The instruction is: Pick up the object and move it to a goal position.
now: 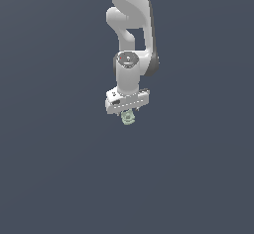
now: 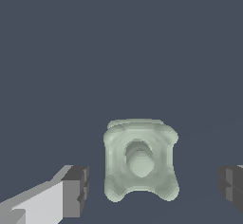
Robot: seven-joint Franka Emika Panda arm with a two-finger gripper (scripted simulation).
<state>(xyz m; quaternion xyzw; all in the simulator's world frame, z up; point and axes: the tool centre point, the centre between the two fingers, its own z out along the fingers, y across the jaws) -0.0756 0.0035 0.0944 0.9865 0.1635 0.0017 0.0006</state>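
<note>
Pretty clearly a bare simulated scene, not any real room. Everything sits against one flat slate-blue backdrop [image 1: 49, 178] with no visible walls, furniture or floor edge in either view, so you can't call it a kitchen or a lab. The smooth white jointed robot arm [image 1: 130, 39] has that clean, plasticky rendered shading, and the small pale sage-green knobbly object [image 2: 140, 160] looks like a blocky low-detail mesh with soft lobes.
</note>
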